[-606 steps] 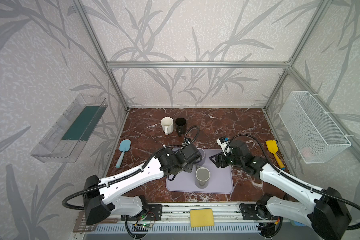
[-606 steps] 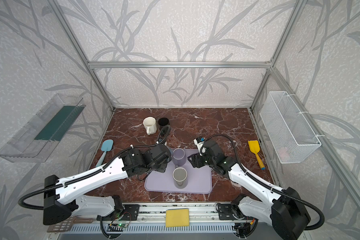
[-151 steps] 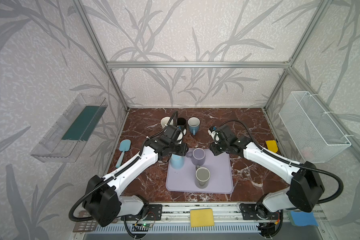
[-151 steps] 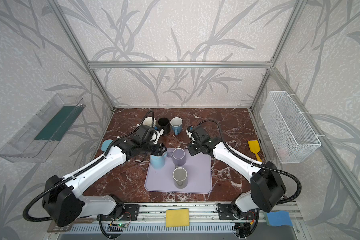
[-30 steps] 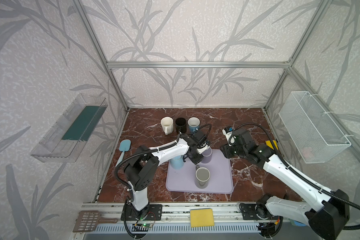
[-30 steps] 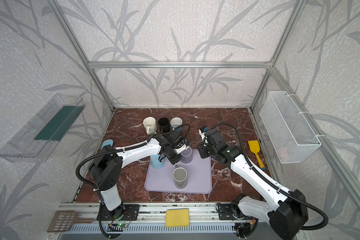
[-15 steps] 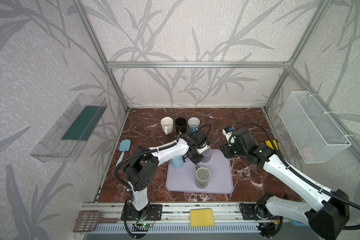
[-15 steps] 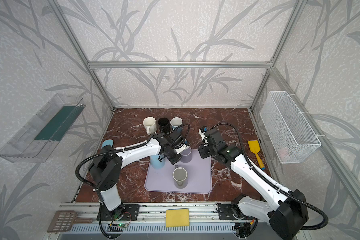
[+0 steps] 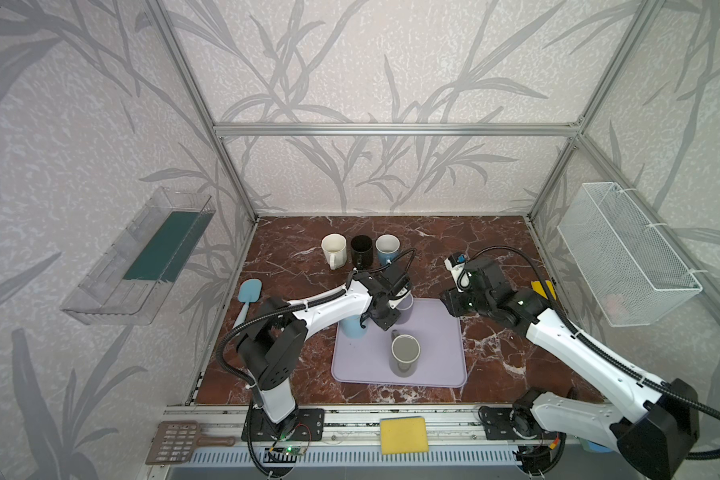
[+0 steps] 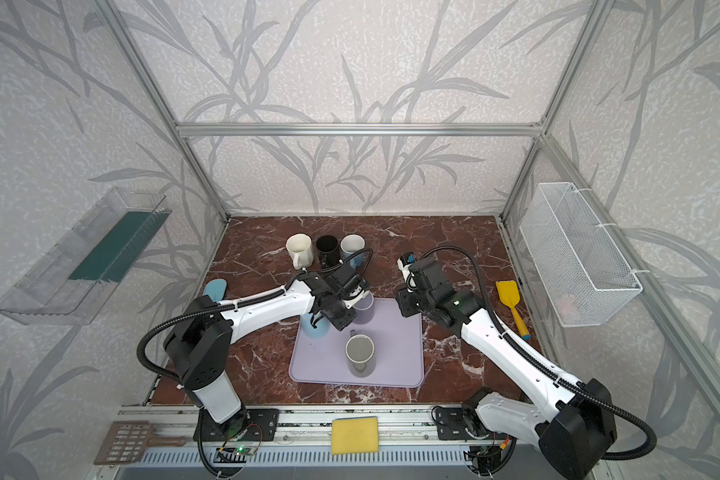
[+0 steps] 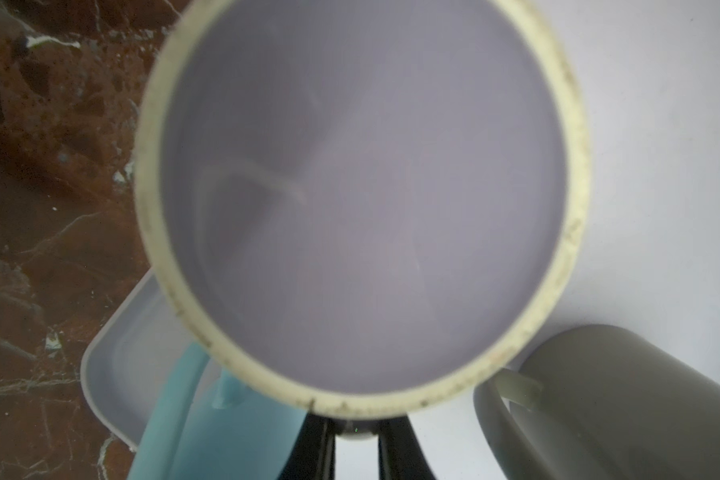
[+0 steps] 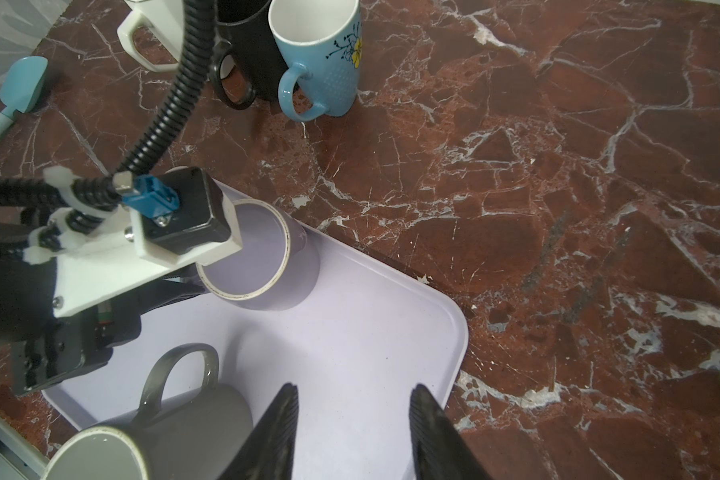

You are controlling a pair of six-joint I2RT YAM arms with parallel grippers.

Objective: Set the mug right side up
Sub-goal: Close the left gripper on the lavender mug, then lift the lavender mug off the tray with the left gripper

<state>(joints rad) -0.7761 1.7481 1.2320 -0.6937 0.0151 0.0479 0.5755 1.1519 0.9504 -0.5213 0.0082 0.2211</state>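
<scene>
A lavender mug (image 9: 406,304) stands upside down at the middle of the far edge of the lavender tray (image 9: 441,365). Its cream unglazed foot ring faces up in the left wrist view (image 11: 362,199) and the right wrist view (image 12: 267,257). My left gripper (image 11: 355,440) reaches in from the left and is shut on the mug's handle, which shows as a pale sliver between the black fingers. In a top view the left gripper (image 10: 352,306) sits tight against the mug (image 10: 365,309). My right gripper (image 12: 352,399) hovers open over the tray's far right part with nothing between its fingers.
A grey mug (image 9: 404,353) stands upside down mid-tray. A light blue mug (image 9: 352,328) sits at the tray's left edge under my left arm. Cream (image 9: 334,249), black (image 9: 361,249) and blue flowered (image 9: 387,248) mugs line the back. A blue spatula (image 9: 248,293) lies left, a yellow scraper (image 10: 510,299) right.
My left jaws have drawn in slightly on the mug's handle. My left arm has come down and my right arm has risen a little.
</scene>
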